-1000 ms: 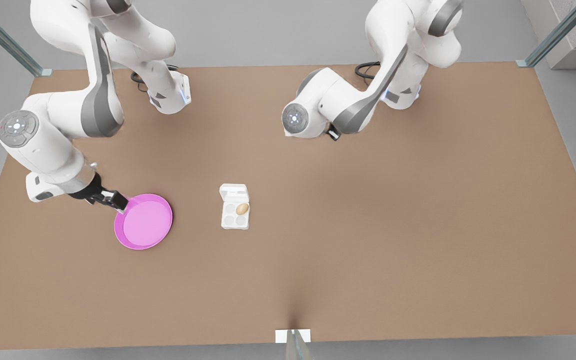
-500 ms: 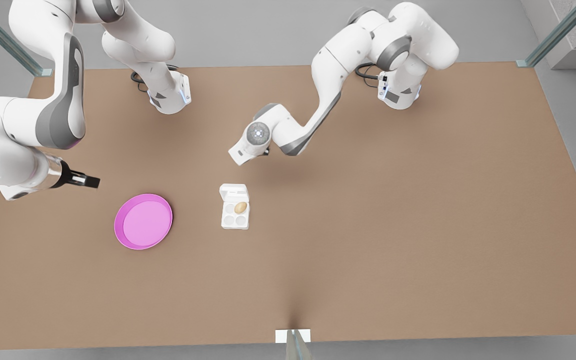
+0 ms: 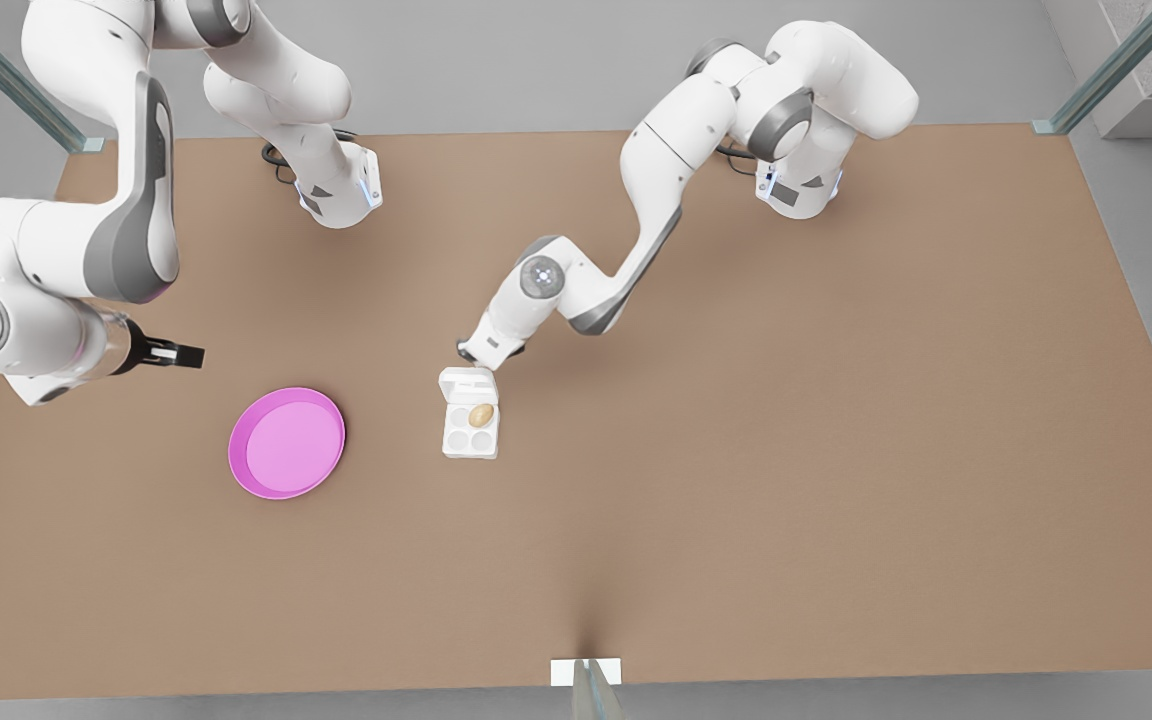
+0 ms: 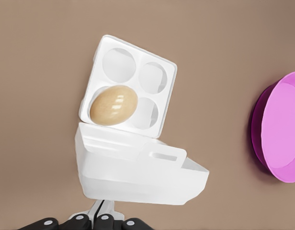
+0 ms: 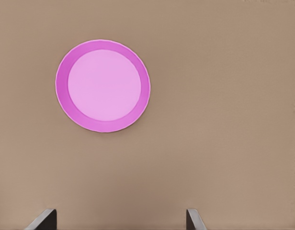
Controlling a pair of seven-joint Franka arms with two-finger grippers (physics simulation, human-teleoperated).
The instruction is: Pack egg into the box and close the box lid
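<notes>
Egg (image 3: 481, 415) sits in the box (image 3: 470, 427), in the cavity row next to the hinge, on the front view's right side; other three cavities bare. Box lid (image 3: 467, 384) is up, not closed. Left gripper (image 3: 477, 366) is right at the lid's far edge, behind the hinge; in the left wrist view the lid (image 4: 138, 170) stands between the fingers (image 4: 105, 210) and the egg (image 4: 114, 105), fingers drawn close together with only their tips clear of the lid. Can't tell whether they actually touch the lid. Right gripper (image 3: 186, 354) hangs well off at the front view's left, apart from the pink plate (image 3: 286, 442), fingers spread wide, holding nothing; right wrist view has just the two fingertips (image 5: 43, 220) at the frame edge, with the plate (image 5: 103, 86) below. Plate is cut off at the edge of the left wrist view. Surface is a plain brown tabletop (image 3: 736, 450), grey floor around it, glass-edged posts at the corners.
</notes>
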